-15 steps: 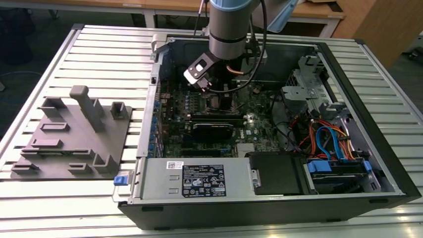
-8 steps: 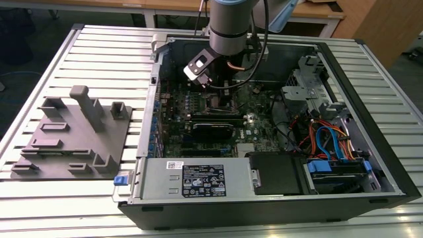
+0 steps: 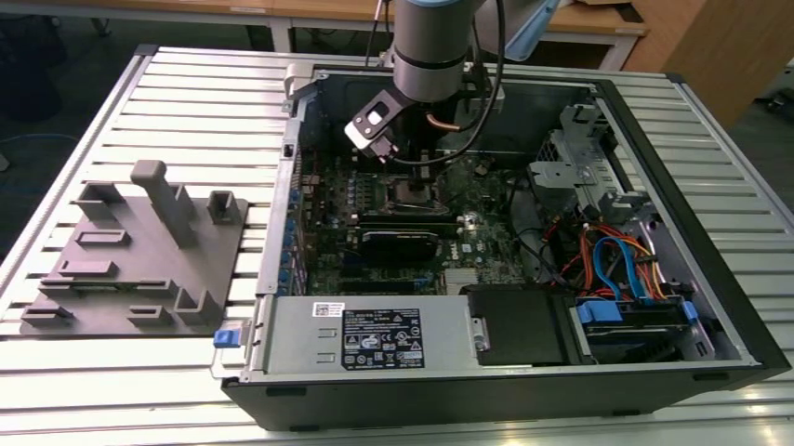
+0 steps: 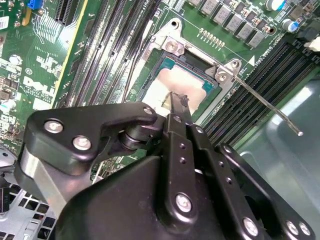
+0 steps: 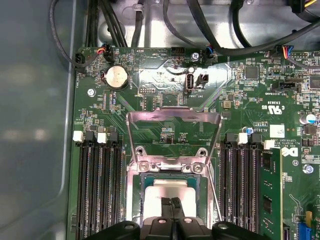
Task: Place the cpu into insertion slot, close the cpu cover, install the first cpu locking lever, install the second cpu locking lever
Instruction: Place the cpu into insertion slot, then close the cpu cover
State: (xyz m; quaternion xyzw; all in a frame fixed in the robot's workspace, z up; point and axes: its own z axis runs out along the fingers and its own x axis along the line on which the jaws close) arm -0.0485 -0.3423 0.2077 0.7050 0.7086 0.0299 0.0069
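Slatted metal surface (image 3: 162,93) carries one open computer case (image 3: 496,390), with the arm reaching inside. The hand (image 5: 171,201), its two fingers pressed together and pinching nothing, has its tips on or just over the one cpu (image 5: 167,187). The cpu lies flat in the insertion slot (image 5: 201,192), edges square to the rim. Just beyond the fingertips the single cpu cover (image 5: 172,117) stands tilted up, open. One thin locking lever (image 4: 265,105) juts free beside the hand. Black memory slots (image 5: 100,190) crowd both sides, with the grey wall (image 5: 35,125) near on one side.
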